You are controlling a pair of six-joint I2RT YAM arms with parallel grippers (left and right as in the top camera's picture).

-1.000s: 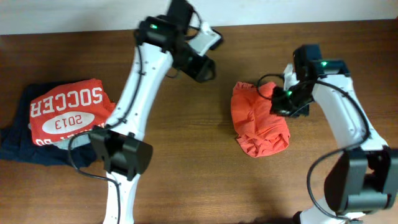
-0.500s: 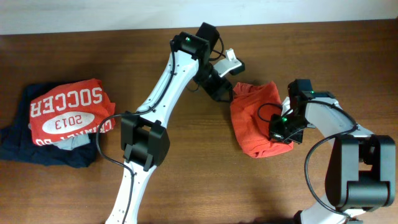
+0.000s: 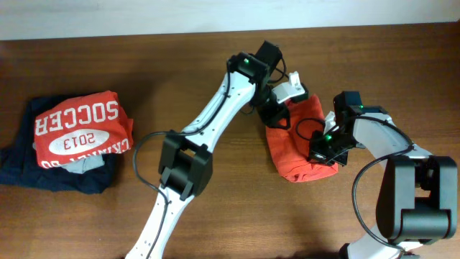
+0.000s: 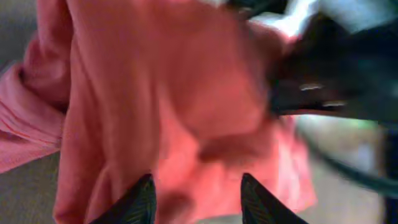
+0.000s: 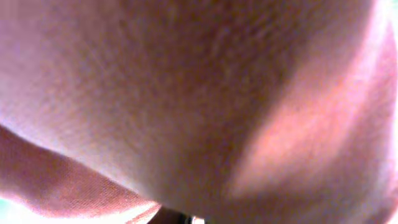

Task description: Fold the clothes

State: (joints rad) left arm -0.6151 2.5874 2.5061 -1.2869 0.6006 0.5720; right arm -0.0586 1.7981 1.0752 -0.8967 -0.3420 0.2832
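Note:
The orange-red T-shirt [image 3: 296,147] lies bunched on the table, right of centre, with no lettering showing. My left gripper [image 3: 279,114] is over its upper left corner. In the left wrist view its fingers [image 4: 196,186] are open, just above the shirt [image 4: 161,106], with nothing between them. My right gripper [image 3: 325,150] is at the shirt's right edge, low on the table. The right wrist view is filled by orange-red cloth [image 5: 186,93] lying against the lens, so its fingers are hidden; it appears to be holding the shirt's edge.
A red shirt with white "SOCCER 2013" print [image 3: 80,129] lies on a dark navy garment [image 3: 29,173] at the far left. The brown table's [image 3: 230,216] far edge meets a white wall along the top.
My left arm has swung right from the table's upper middle to the shirt's upper left corner. Over the second the shirt went from a crumpled heap to a flatter shape. The right gripper moved down, then stayed.

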